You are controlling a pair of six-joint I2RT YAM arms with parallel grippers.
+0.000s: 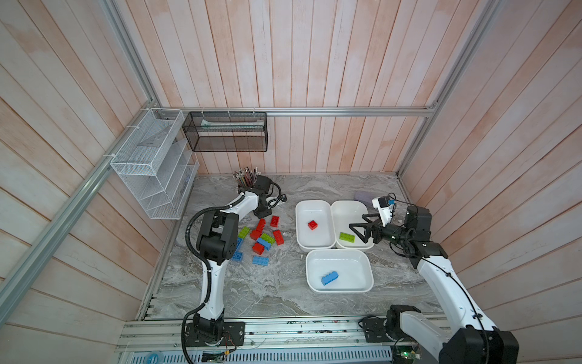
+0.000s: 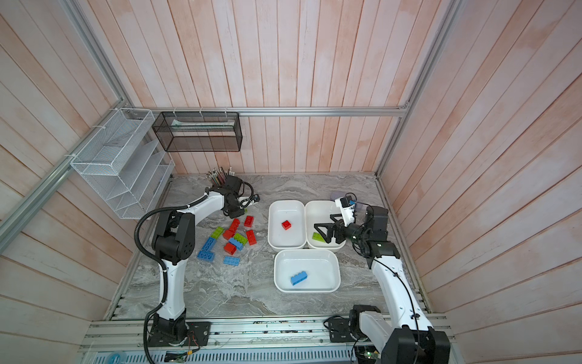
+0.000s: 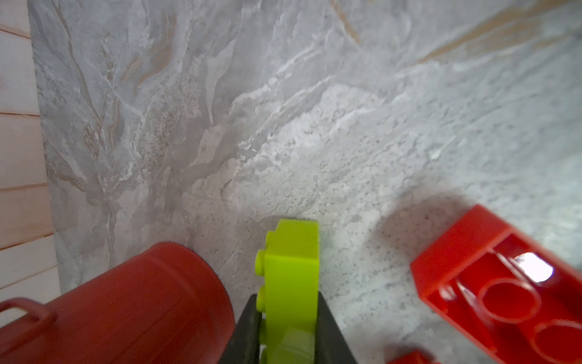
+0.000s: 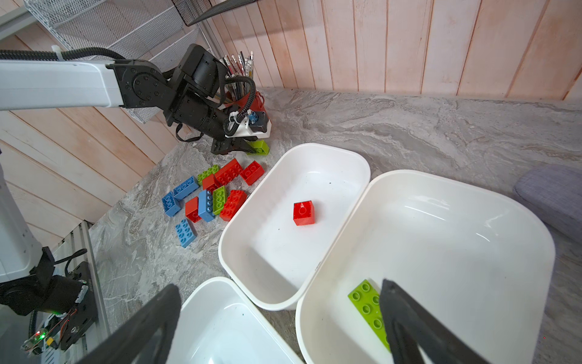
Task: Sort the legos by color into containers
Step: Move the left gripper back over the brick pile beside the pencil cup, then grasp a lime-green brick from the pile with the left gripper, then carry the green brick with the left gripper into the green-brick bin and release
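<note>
Left pincer (image 3: 288,302) clamps one lime brick (image 3: 291,268); right pincer (image 4: 280,286) gapes wide over one of three tubs (image 4: 441,252).

Illumination is bright and diffuse. Both top views bow the wall planks (image 1: 315,63) toward the edges. In the left wrist view, the red cup (image 3: 126,309) and red brick (image 3: 466,252) are blurred; glare marks the brick. The lime brick (image 3: 291,268) casts a soft shadow on the worktop (image 3: 283,126).

Three tubs (image 1: 316,241) — six red, five blue, four green bricks (image 1: 278,237)
</note>
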